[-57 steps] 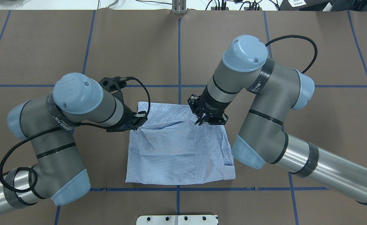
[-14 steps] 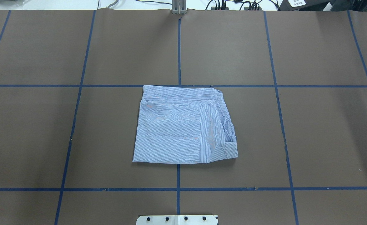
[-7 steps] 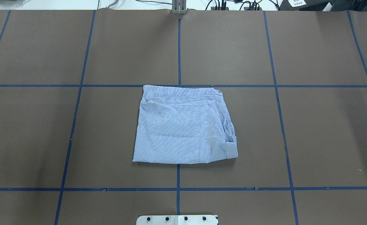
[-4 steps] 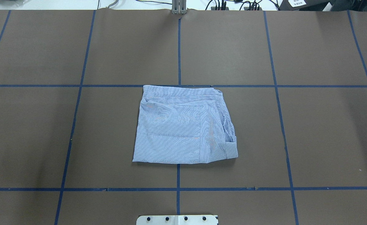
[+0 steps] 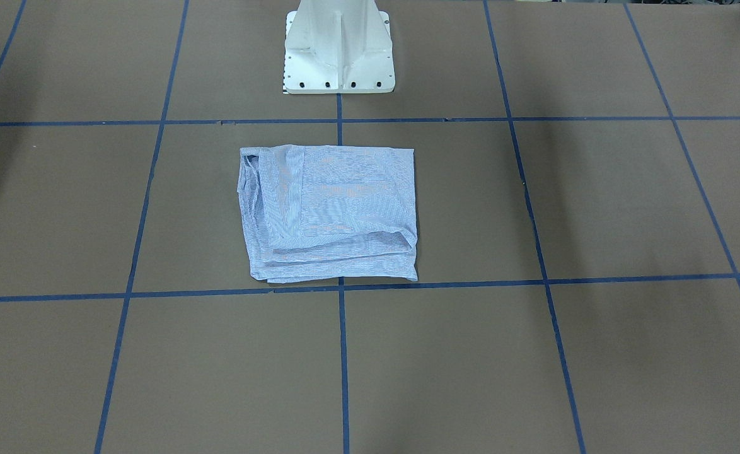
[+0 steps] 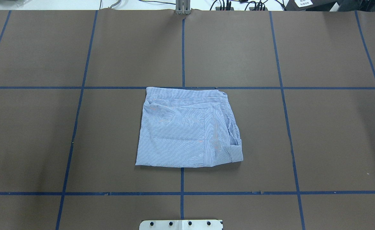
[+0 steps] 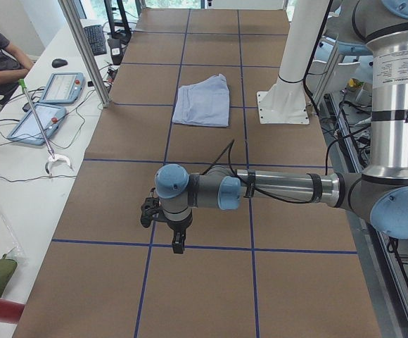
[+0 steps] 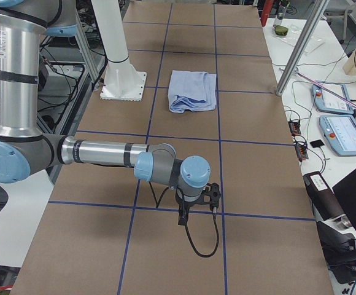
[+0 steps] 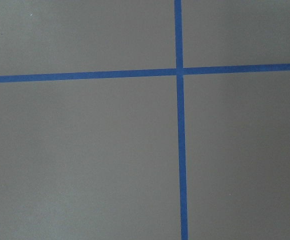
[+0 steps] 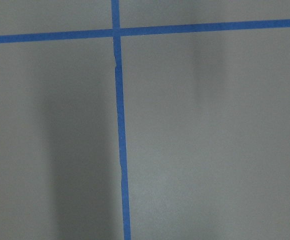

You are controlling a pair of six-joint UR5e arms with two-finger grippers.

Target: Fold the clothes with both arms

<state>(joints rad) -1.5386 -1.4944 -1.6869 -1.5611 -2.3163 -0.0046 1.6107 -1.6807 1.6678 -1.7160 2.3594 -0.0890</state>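
In the front-facing view one folded shirt [image 5: 338, 214] lay flat on the brown table [image 5: 597, 202], just in front of the white pedestal [image 5: 338, 57]. It was a near-square packet, slightly longer across the table than deep, with its rumpled stacked edges towards the robot's right. From overhead the single shirt straddled the centre blue tape line [image 6: 183, 48], its far edge along a cross line and a cuff-like fold [image 6: 235, 152] at its near right corner. From the left end, the left arm [image 7: 281, 187] reached low over the table, well apart from the shirt, with the left gripper [image 7: 178, 246] pointing down. How its jaws stood could not be told. Two tablets [image 7: 62, 87] lay on the side desk, and print on the arm's upright tube was too small to read. From the right end, the right arm [image 8: 98, 152] and right gripper [image 8: 182, 218] were posed alike, the jaws equally unclear. Each wrist view showed bare table and one tape crossing.
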